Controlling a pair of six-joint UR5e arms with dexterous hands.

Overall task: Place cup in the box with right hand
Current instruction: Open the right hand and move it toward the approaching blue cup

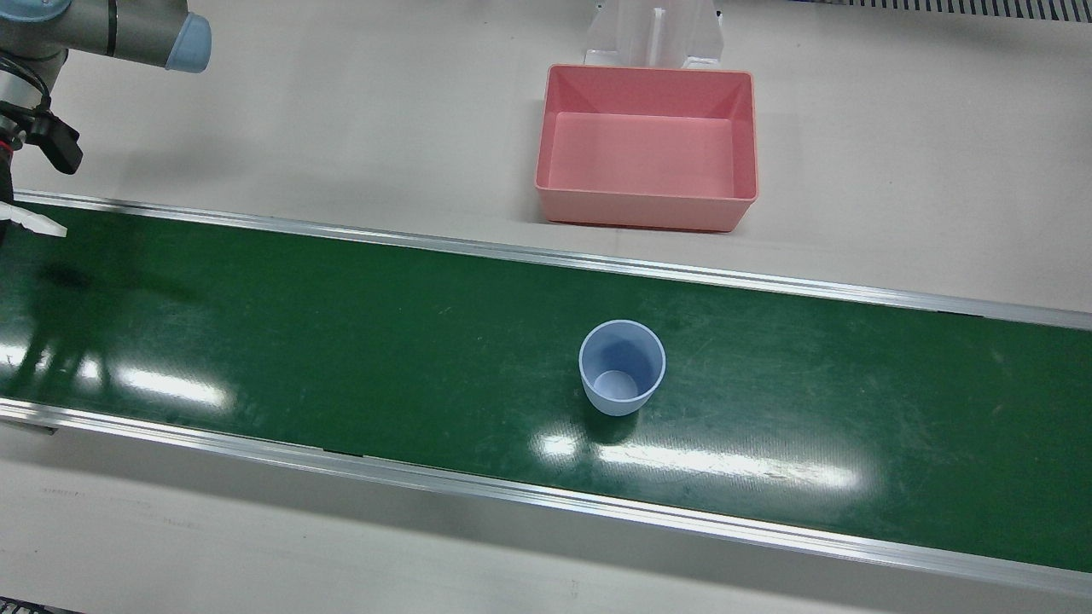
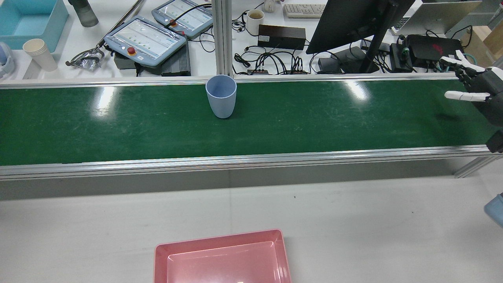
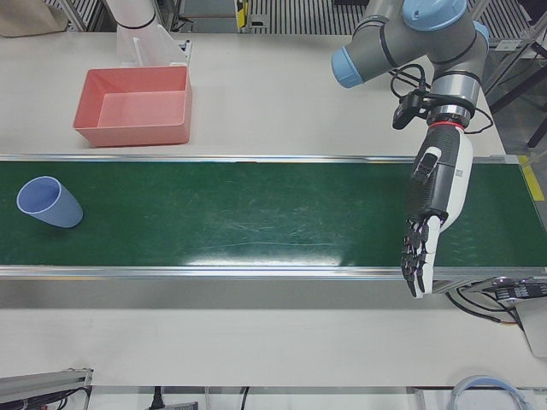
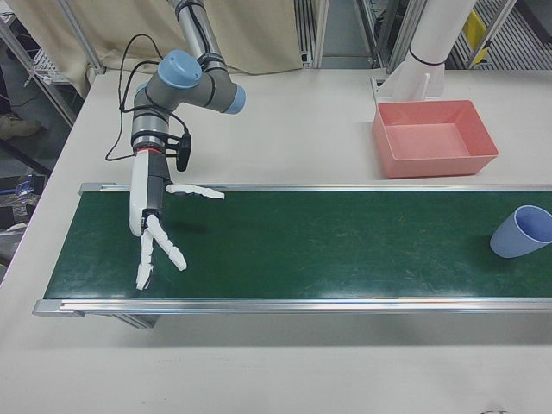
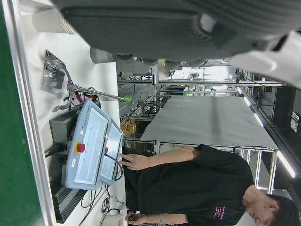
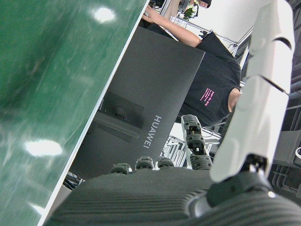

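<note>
A light blue cup stands upright and empty on the green conveyor belt, near its middle; it also shows in the rear view and at the right edge of the right-front view. The pink box sits empty on the white table beside the belt, on the robot's side, about level with the cup. My right hand is open with fingers spread, low over the belt's end, far from the cup; it also shows in the rear view. My left hand is open, hanging over the belt's opposite end.
A white pedestal stands right behind the box. Beyond the belt's far rail in the rear view are teach pendants, a monitor, cables and paper cups. Aluminium rails edge the belt.
</note>
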